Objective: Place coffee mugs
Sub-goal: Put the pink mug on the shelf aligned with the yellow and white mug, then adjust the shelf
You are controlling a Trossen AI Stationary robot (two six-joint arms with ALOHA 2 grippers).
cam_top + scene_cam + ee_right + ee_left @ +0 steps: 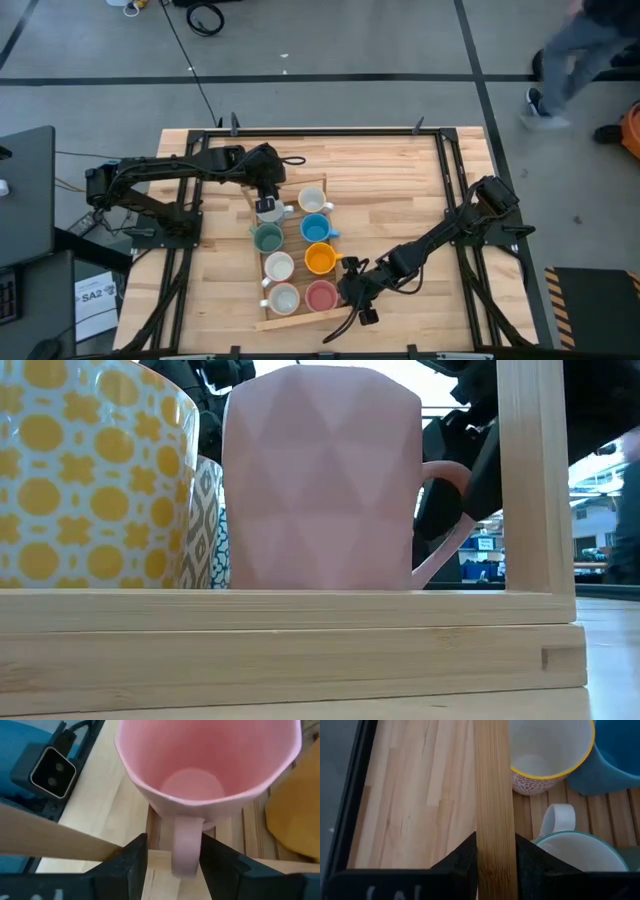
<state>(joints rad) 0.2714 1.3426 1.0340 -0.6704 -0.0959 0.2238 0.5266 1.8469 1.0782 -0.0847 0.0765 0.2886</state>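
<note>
Right gripper (172, 860) astride pink mug (207, 765) handle

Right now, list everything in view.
white mugs: four, white, in tray
teal mug: one, teal, tray's left column
blue mug: one, blue, right column
orange mug: one, orange, right column
pink mug: one, pink, right column, near end
tray: one, light wood, mid-table
table: one, pale wood
person: one, floor beyond table
left claw: shut on tray rail
right claw: open around pink mug's handle
</note>
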